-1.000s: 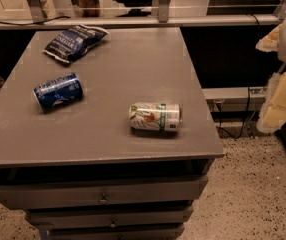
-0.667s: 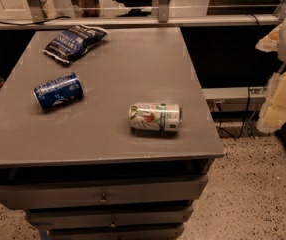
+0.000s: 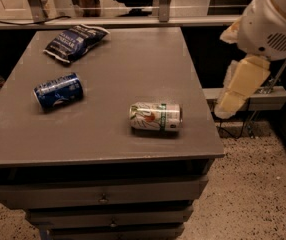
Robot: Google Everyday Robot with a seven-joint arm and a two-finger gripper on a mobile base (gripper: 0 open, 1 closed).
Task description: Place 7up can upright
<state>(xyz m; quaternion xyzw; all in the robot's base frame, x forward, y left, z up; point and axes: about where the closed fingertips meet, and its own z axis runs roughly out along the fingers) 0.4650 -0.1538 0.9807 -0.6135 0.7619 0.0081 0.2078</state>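
The 7up can (image 3: 155, 117) lies on its side on the grey table (image 3: 133, 59), near the front right corner, with its silver top pointing right. It is whitish-silver with a green band and a red spot. My gripper itself is in view. Only the arm's white housing (image 3: 275, 19) and the gripper's cream fingers (image 3: 240, 84) show at the right, beyond the table's right edge and apart from the can.
A blue can (image 3: 58, 90) lies on its side at the table's left. A dark chip bag (image 3: 74, 41) lies at the back left. The table has drawers (image 3: 103, 196) below its front edge. A low shelf (image 3: 255, 99) and speckled floor are on the right.
The arm's white housing and cream fingers have moved left and up, closer to the table's right edge. The cans and the bag have not moved.
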